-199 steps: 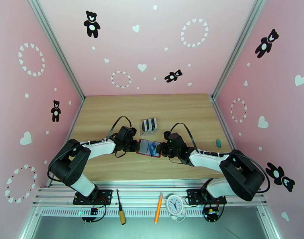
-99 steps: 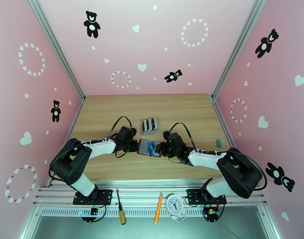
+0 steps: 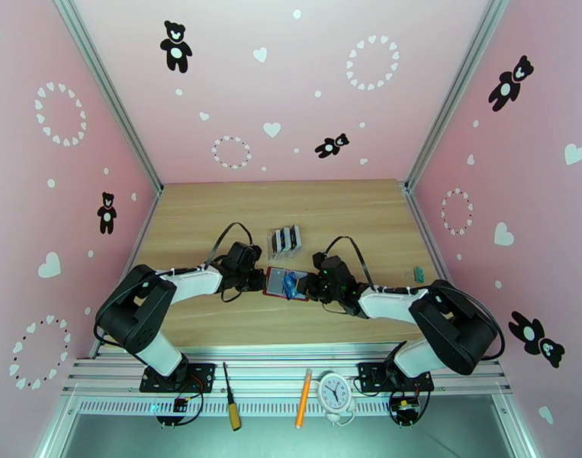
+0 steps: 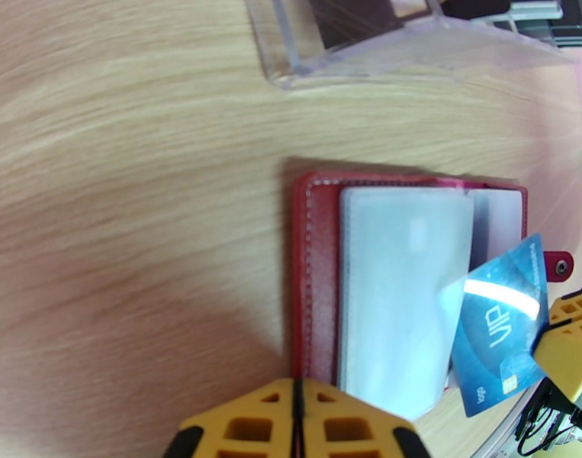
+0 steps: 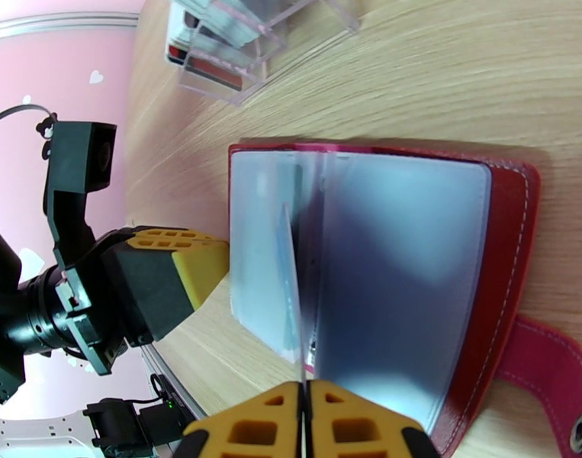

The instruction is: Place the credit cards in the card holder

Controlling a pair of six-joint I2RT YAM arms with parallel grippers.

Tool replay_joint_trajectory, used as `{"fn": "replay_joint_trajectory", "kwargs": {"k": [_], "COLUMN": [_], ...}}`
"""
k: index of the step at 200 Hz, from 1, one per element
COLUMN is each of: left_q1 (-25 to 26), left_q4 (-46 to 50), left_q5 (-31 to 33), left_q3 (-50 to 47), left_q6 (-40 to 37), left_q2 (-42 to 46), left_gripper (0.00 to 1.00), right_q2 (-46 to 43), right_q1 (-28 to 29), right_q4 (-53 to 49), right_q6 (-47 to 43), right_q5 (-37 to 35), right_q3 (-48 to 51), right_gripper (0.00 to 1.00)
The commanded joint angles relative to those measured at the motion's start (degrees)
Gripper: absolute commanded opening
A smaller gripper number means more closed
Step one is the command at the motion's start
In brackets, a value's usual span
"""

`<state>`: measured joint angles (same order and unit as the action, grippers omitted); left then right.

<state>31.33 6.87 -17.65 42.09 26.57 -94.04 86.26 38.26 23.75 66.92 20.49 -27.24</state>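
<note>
Quick status, running this one remotely. The card holder [image 4: 317,261] is lying open on the counter [image 4: 123,185] btw the two arms, just in front of the clear rack [image 3: 285,240], w/ its clear pockets [image 4: 401,284] facing up.

My left pincer [image 4: 294,387] is squeezed shut right at the holder's near edge. Afaict it has the red cover nipped to steady it, tho the contact is tucked under the fingers so that's a judgement call.

The right pincer [image 5: 304,387] is closed on the blue card [image 4: 496,322], the VIP one. It holds the card by one end, tilted, far corner over the pocket pages. On the right wrist cam the card is edge-on, standing along the fold btw the two pages. Can't tell if the leading edge is actually inside a slot or just resting on top.

Progress imo: early. The pockets I can see look empty, so no cards seated. First card is at the mouth, not in. The rest of the credit cards [image 4: 359,13] (dark brown, white, black as far as I can make out) sit in the rack, so a bunch of pick + insert rounds are left. Tricky bit rn is prob getting that thin edge to catch a slot w/o buckling the page.
</note>
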Motion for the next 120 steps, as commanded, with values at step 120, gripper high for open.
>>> {"fn": "replay_joint_trajectory", "kwargs": {"k": [120], "left_q1": [0.46], "left_q4": [-0.20], "left_q5": [-2.04], "left_q3": [1.07], "left_q6": [-0.37], "left_q2": [-1.03], "left_gripper": [0.07], "right_q2": [5.73], "right_q1": [-1.73], "right_q4": [4.47], "right_q6": [3.22], "right_q5": [-0.54], "right_q3": [-0.31], "right_gripper": [0.12]}}
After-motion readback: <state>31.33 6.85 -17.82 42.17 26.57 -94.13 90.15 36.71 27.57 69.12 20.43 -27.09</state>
